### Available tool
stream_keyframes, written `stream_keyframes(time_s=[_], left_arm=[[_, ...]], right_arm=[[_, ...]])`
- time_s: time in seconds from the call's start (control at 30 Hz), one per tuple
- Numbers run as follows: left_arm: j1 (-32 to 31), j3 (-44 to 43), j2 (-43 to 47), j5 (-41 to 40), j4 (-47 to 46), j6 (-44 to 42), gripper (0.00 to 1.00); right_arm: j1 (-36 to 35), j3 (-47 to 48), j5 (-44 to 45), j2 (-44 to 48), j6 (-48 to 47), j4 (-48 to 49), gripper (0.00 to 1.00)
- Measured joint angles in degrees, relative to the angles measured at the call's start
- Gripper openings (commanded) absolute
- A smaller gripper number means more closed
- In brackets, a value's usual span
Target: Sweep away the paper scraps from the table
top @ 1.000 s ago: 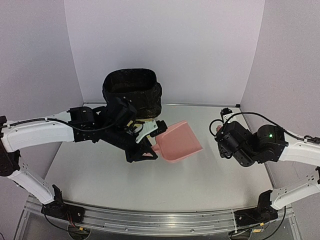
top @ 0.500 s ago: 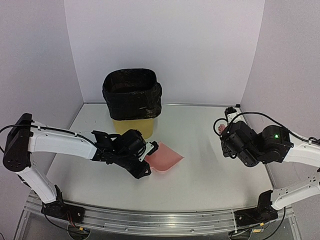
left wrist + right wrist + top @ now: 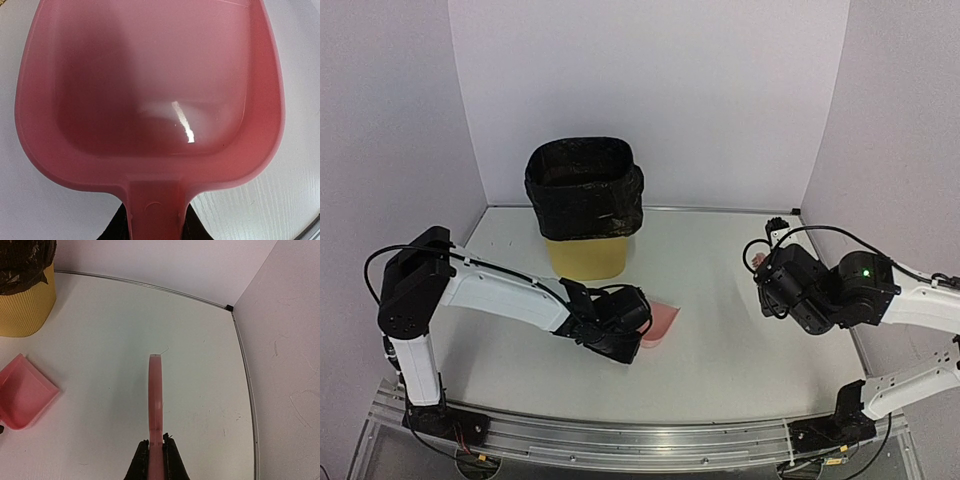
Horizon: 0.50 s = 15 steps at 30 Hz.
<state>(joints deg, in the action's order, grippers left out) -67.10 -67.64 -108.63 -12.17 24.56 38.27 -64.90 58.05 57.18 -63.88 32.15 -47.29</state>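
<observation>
**Both grippers clamped on pink tools; no scraps to be made out**

The left gripper (image 3: 632,335) is nearly closed, its two dark fingers pinching the handle of a pink dustpan (image 3: 150,90) from either side. The pan points straight away from the fingers, open mouth farthest from them. The left wrist view looks down into its smooth pink bowl, where only a bright glint of light shows. White table (image 3: 720,340) surrounds the pan on all sides. The pan sits very low, and whether its floor touches the surface cannot be told.

The right gripper (image 3: 156,460) is fully closed on a pink brush (image 3: 155,400), seen edge-on as a thin strip running forward from the fingers. Its bristles cannot be seen. This gripper hangs above the right side of the table, well apart from the dustpan, which appears at the lower left of the right wrist view.

Behind the dustpan, near the back wall, stands a yellow bin (image 3: 585,195) lined with a black bag. Its inside is too dark to read.

Where the paper scraps are cannot be told from any of the three views.

An aluminium rail (image 3: 640,435) runs along the table's near edge, with both arm bases on it.
</observation>
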Motion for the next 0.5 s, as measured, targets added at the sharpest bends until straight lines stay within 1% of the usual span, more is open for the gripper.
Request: stream_keyframes(time_s=[0.1,0.3,0.47,0.5], left_arm=[[-0.09,-0.80,-0.56,-0.52,0.00,2.28,0.06],[-0.27,-2.47,-3.46,-0.18,-0.06,3.38,0.06],[-0.51,-2.86,-4.06,-0.26,-0.46,3.44,0.14],[-0.51,-2.86,-4.08,-0.26,-0.48,3.44,0.21]], right_arm=[[0.00,-0.10,-0.38,-0.16,0.50,0.00,0.00],[0.00,-0.43,-0.75,-0.41,0.96,0.01,0.00],[0.00,-0.91,-1.61,-0.41,1.14,0.02,0.00],[0.00,-0.95,-1.73,-0.41,1.12,0.02,0.00]])
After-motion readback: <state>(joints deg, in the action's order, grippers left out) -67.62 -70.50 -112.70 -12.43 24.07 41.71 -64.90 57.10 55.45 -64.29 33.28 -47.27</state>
